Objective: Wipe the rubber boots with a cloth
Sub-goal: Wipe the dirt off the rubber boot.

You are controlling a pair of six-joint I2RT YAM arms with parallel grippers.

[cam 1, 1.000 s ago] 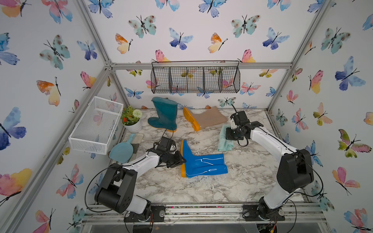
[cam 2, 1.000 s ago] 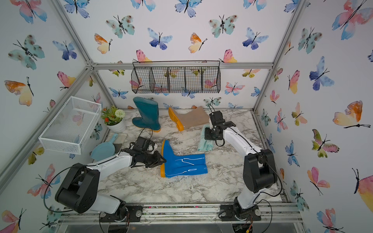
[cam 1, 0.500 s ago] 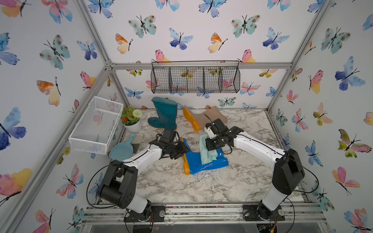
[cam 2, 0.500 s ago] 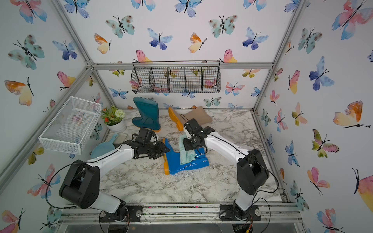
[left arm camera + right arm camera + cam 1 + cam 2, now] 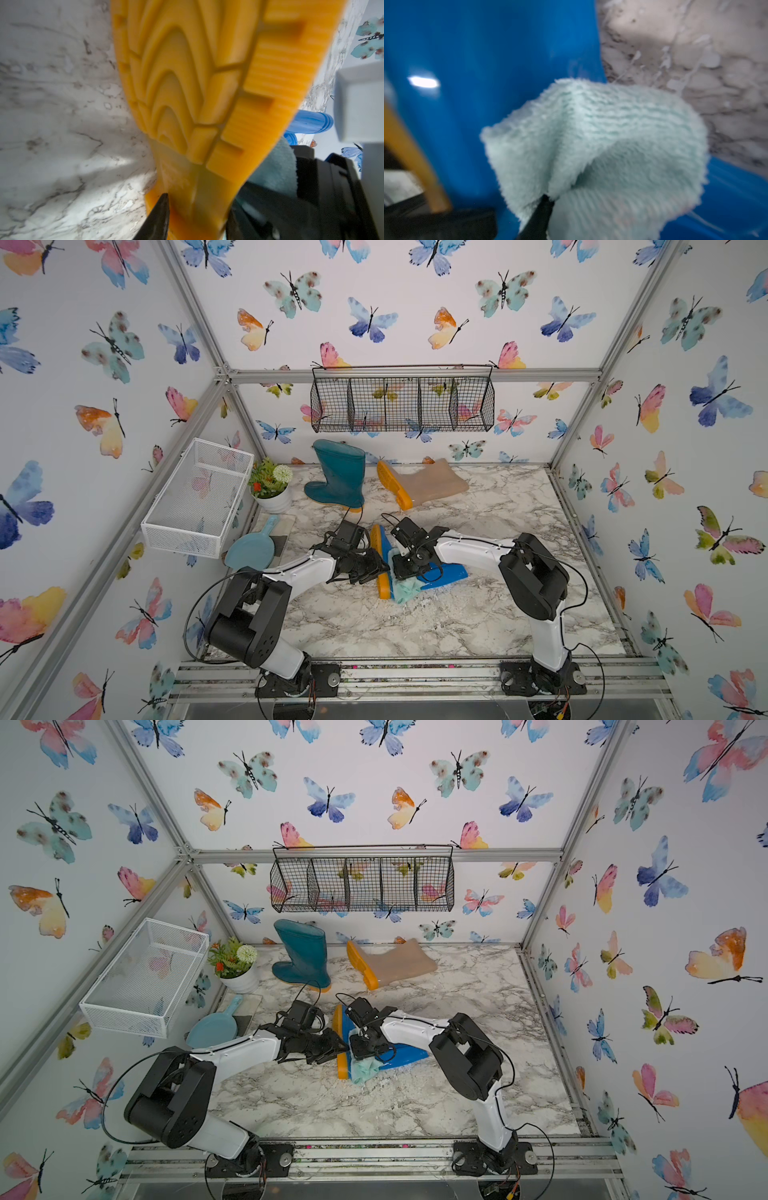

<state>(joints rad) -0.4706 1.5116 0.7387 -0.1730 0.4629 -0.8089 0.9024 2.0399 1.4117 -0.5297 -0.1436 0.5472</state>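
Note:
The bright blue boot [image 5: 446, 572] [image 5: 409, 1054] lies on its side mid-table, its orange sole [image 5: 384, 572] [image 5: 197, 83] facing left. My left gripper [image 5: 380, 568] [image 5: 338, 1046] [image 5: 199, 209] is part open around the near end of that sole, one finger on each side. My right gripper [image 5: 409, 570] [image 5: 365, 1048] [image 5: 575, 218] is closing on the pale aqua cloth [image 5: 405, 591] [image 5: 365, 1069] [image 5: 612, 135], which is pressed on the boot's foot and spills off its front edge. The cloth hides one finger. The dark teal boot [image 5: 338, 477] stands at the back. The beige boot [image 5: 428, 485] lies beside it.
A light blue scoop [image 5: 251, 547] and a potted plant [image 5: 272, 489] sit at the left edge. A white mesh basket [image 5: 199, 493] hangs on the left wall. A black wire basket [image 5: 401, 404] hangs on the back wall. White crumbs lie by the boot.
My right arm carried the cloth from the right rear onto the blue boot and drew it toward the sole's near end. My left gripper shifted along the sole, and the boot turned slightly.

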